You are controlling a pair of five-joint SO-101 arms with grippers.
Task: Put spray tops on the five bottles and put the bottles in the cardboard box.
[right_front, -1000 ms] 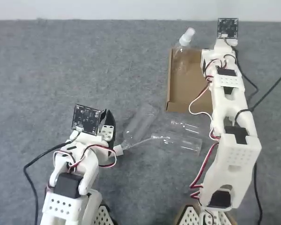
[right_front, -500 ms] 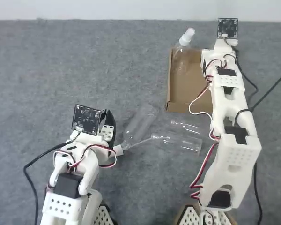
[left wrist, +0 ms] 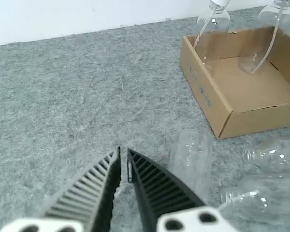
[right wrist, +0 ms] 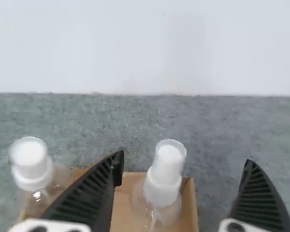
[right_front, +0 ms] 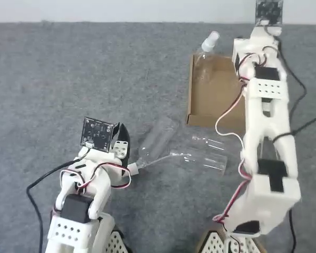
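Observation:
The cardboard box (right_front: 200,108) sits at the far right of the carpet. A clear bottle with a white spray top (right_front: 207,44) leans in its far corner. In the right wrist view two capped bottles stand in the box (right wrist: 128,193): one off to the side (right wrist: 30,166) and one (right wrist: 166,175) between the fingers of my open right gripper (right wrist: 183,170), untouched. Three uncapped bottles lie on the carpet (right_front: 159,138) (right_front: 198,158) (right_front: 210,142). My left gripper (left wrist: 124,159) is shut on nothing, low over the carpet beside a lying bottle (left wrist: 191,154).
The right arm (right_front: 266,110) stretches over the box's right side. A small white part with a thin tube (right_front: 135,167) lies by the left arm; it looks like a spray top. Grey carpet stretches open to the left, and a white wall stands behind.
The right arm has lifted and shifted toward the far wall; its camera sits higher in the high view. The left arm and the lying bottles have not moved.

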